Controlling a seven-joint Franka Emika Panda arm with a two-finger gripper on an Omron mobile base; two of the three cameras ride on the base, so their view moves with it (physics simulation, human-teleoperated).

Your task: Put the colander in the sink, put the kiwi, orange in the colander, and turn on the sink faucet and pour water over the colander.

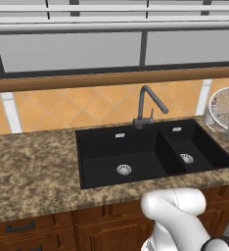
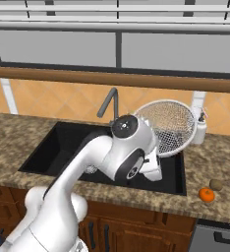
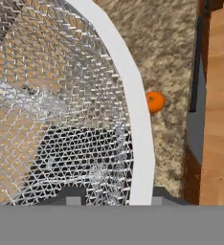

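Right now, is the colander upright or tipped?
Tipped: the colander stands on edge above the sink, its open face towards the right base camera.

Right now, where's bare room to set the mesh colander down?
Free: the black sink's wide basin, left of the dark gooseneck faucet. Crowded: counter right of the sink, with bright orange, brown kiwi, white soap bottle.

Tilted mesh colander (image 2: 167, 126) above black sink (image 1: 136, 152)
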